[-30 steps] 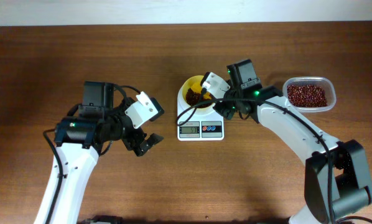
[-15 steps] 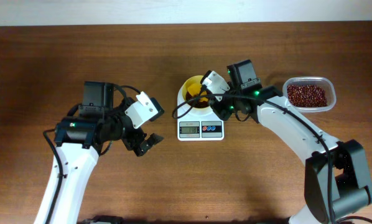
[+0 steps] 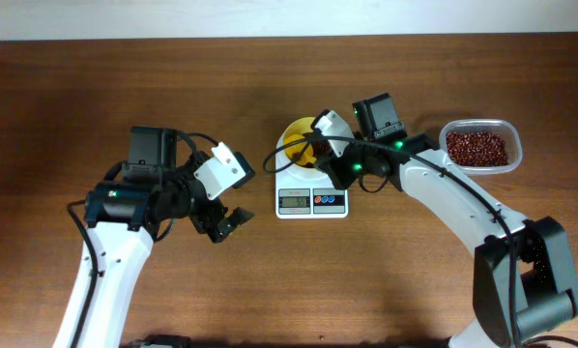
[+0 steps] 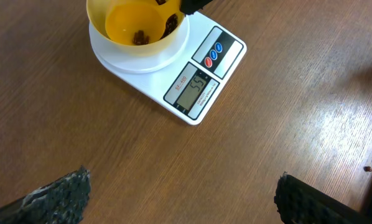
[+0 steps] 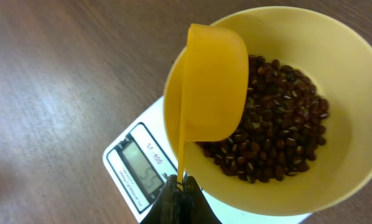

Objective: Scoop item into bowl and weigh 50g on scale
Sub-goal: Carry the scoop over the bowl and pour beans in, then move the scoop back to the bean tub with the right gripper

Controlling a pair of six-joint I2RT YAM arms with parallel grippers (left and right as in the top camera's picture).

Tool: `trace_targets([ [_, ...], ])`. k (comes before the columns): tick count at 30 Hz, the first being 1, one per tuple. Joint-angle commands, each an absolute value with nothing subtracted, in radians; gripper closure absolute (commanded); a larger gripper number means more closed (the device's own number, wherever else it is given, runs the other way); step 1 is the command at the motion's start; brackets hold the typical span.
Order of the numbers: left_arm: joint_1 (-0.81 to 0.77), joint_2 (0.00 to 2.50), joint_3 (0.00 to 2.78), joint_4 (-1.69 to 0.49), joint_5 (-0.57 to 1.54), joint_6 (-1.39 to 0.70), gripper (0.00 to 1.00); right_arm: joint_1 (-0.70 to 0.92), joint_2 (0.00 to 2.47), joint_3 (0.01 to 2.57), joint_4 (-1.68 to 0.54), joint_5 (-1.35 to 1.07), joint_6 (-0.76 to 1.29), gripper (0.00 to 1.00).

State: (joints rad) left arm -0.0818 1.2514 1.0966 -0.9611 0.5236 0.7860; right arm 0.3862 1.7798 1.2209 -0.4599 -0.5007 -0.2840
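Start at the left. Your left hand (image 3: 229,224) hangs over bare desk (image 3: 125,87) with its fingers spread wide apart, holding nothing and touching nothing. From it, the scale (image 3: 311,198) lies at about 2 o'clock, near but clear of the fingers. The bowl (image 3: 291,133) sits farther along at about 2 o'clock. In the left wrist view the scale points its display end toward the hand. The red and blue buttons sit beside the grey screen, which shows digits too small to read with confidence.

Moving to the middle, the pale yellow bowl stands upright on the scale's round white platform, at the platform's 12 o'clock end in the overhead view.

Your right hand (image 5: 181,186) is right at the bowl, reaching in from its 3 o'clock side as seen from overhead. Its fingers are pressed together, clamped on the thin handle of the orange-yellow scoop (image 5: 214,81). In the right wrist view the scoop hangs over the bowl's rim at about 9 o'clock, tipped so that its smooth outer shell faces the camera. You cannot tell whether anything is left inside it.

The beans (image 5: 279,124) in the bowl are small, glossy and dark red-brown, many with a pale mark. They form a heap that covers most of the bowl's floor, and the yellow wall above them is clean.

Farthest right, at 3 o'clock from the bowl and well apart from it, the clear tub (image 3: 509,129) holds a full layer of the same beans.
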Motion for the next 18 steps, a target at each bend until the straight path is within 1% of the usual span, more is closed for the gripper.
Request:
trace_targets([
  [1,-0.076,1.251,1.093,-0.963,0.527,0.799,0.01,0.391,1.792,1.229,-0.454,-0.558,-0.244,0.96],
  [3,-0.076,1.251,1.093,-0.963,0.527,0.799,0.01,0.377,1.792,1.229,-0.440,-0.587,-0.173,0.96],
  [6,-0.076,1.251,1.093,-0.963,0.527,0.799,0.01,0.304,1.792,1.229,-0.426,-0.686,-0.062,0.96],
  [13,-0.076,1.251,1.093,-0.963,0.527,0.799,0.01,0.151,1.790,1.229,-0.426,-0.892,-0.061,0.96],
  [18,-0.076,1.251,1.093,-0.963,0.527,0.799,0.01,-0.001,1.747,1.229,-0.442,-0.917,-0.062,0.96],
])
